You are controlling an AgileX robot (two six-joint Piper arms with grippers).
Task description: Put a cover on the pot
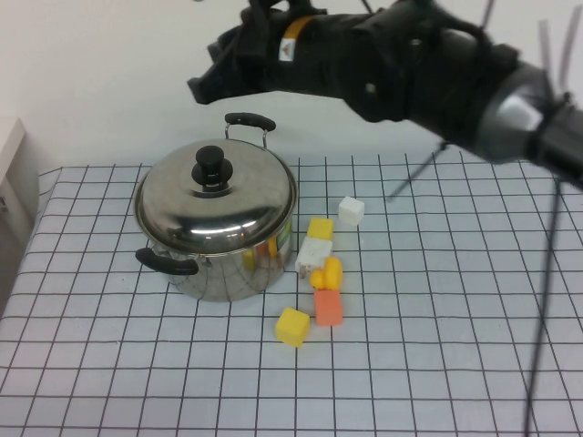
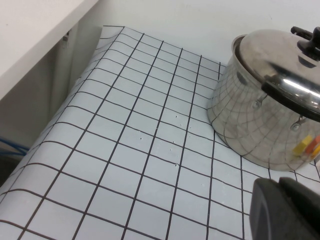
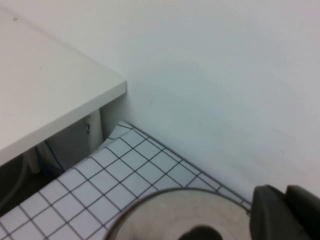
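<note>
The shiny steel pot (image 1: 228,269) with two black side handles stands on the checked cloth, left of centre. The domed steel lid (image 1: 219,196) with a black knob (image 1: 211,167) sits on it and closes it. My right gripper (image 1: 199,88) hangs in the air above and behind the pot, shut and empty. In the right wrist view the right gripper (image 3: 285,192) is above the lid (image 3: 165,215). My left gripper (image 2: 279,184) is out of the high view. It is shut and empty, low over the cloth near the pot (image 2: 250,120).
Several small blocks lie right of the pot: a white one (image 1: 351,210), a yellow one (image 1: 320,228), an orange one (image 1: 328,308) and a yellow one (image 1: 292,326) nearest the front. A white shelf (image 2: 30,30) stands at the table's left edge.
</note>
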